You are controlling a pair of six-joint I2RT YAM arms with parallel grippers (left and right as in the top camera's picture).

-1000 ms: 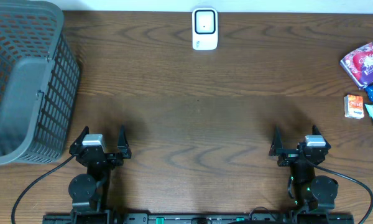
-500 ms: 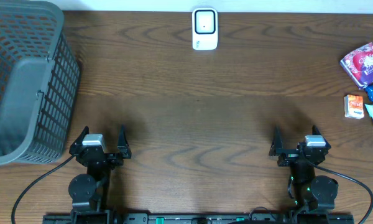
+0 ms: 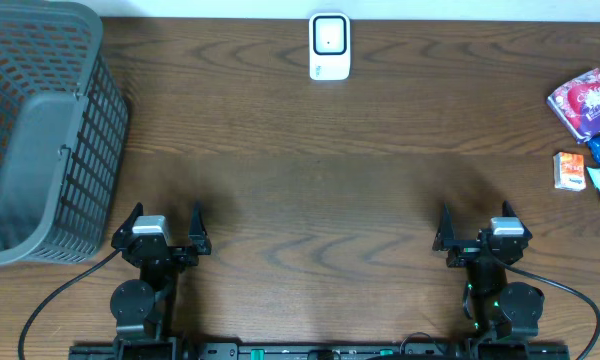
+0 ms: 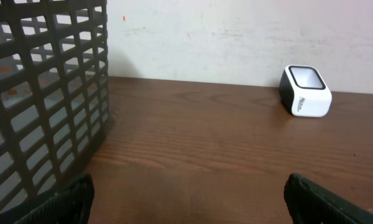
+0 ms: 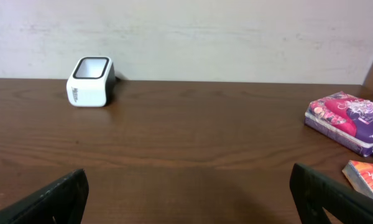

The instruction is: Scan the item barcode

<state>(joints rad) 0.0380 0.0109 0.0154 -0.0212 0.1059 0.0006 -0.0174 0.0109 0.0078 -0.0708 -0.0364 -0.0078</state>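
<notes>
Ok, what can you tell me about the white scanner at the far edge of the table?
The scanner is a small white box with rounded corners, plastic by the look, with a dark-framed pale window on top and small dark lettering on one side. It stands upright on the wooden table, at the middle of its far edge. Nothing else touches it.
</notes>
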